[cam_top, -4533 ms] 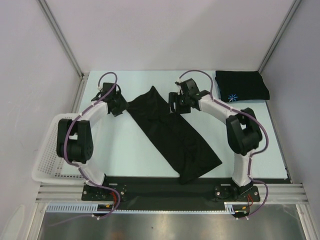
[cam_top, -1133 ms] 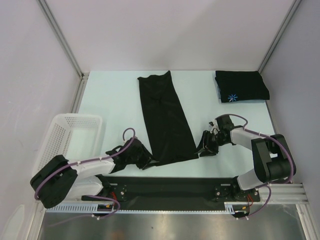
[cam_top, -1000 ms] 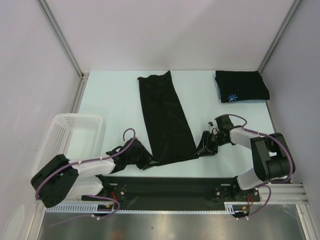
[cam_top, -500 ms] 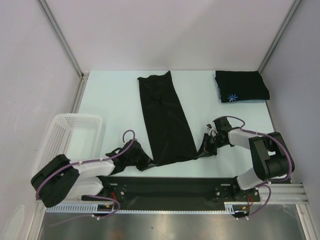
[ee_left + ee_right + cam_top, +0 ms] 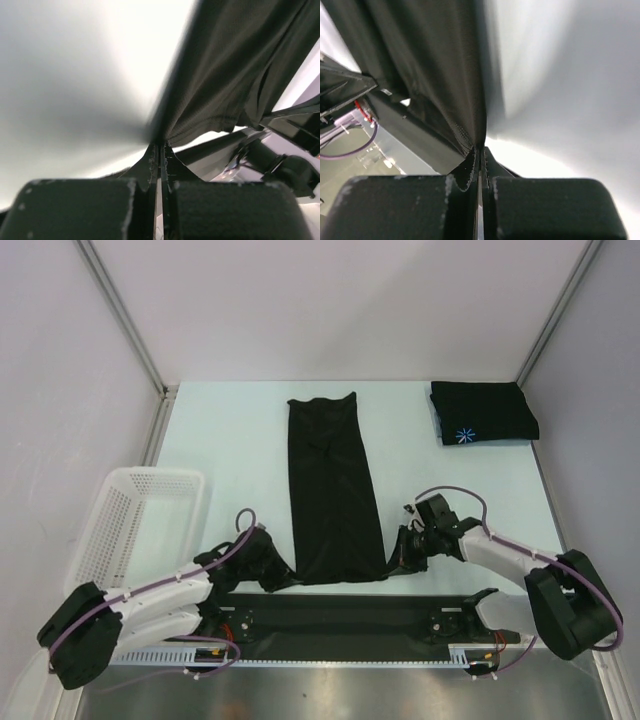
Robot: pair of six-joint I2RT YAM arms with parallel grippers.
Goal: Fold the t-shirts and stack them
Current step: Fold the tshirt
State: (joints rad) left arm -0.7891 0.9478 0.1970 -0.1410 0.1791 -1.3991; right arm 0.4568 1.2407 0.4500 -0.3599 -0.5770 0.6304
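Observation:
A black t-shirt, folded lengthwise into a long strip, lies down the middle of the table. My left gripper is shut on its near left corner, and the fabric rises from the closed fingertips. My right gripper is shut on the near right corner, where the hem runs up from the pinch. A second black t-shirt, folded, with a light-blue starburst logo, rests at the far right corner.
A white mesh basket stands at the left edge of the table. Both arms reach low along the near edge, above the black base rail. Grey walls close in the table on three sides.
Both grippers have shut on the near corners of the strip. The shirt has swung from a slant to lie straight.

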